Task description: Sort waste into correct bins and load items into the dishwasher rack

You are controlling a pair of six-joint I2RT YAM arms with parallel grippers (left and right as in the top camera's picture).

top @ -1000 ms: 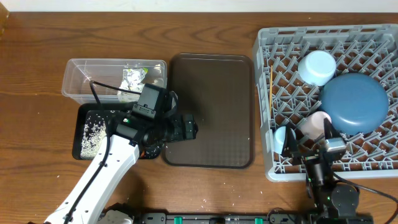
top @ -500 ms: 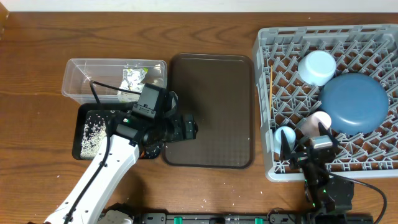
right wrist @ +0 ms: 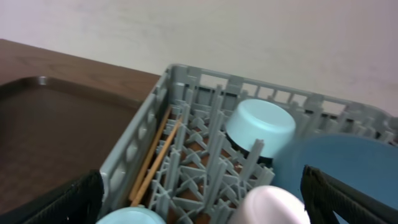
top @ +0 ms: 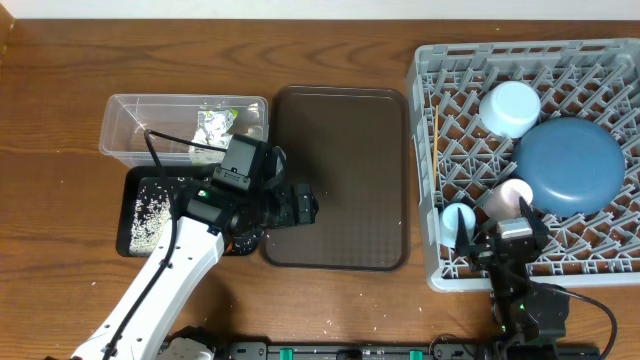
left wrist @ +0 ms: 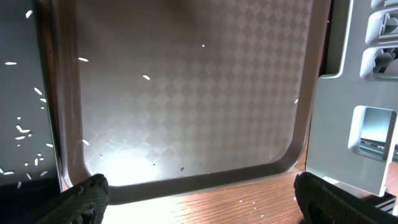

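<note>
The grey dishwasher rack point(top: 425, 150) at the right holds the blue plate point(top: 570, 165), the white-blue bowl point(top: 508, 108), the pink cup point(top: 513, 193), the light blue cup point(top: 455, 220) and the chopsticks point(top: 436, 128). My right gripper point(top: 497, 234) is open and empty over the rack's front edge, just in front of the two cups point(right wrist: 273, 205). The clear tub point(top: 130, 125) holds tissue and the wrapper point(top: 213, 124). The black tray point(top: 140, 190) holds rice point(top: 150, 215). My left gripper point(top: 308, 205) is open and empty over the brown tray's left front part. No carrot is in view.
The brown serving tray point(top: 340, 170) lies between the bins and the rack, with a few rice grains on it point(left wrist: 146, 77). Loose grains lie on the table near the front edge point(top: 345, 322). The rack's corner point(left wrist: 348, 93) shows at the right of the left wrist view.
My right gripper has come down a little by the two cups at the rack's front edge. The left arm has not moved.
</note>
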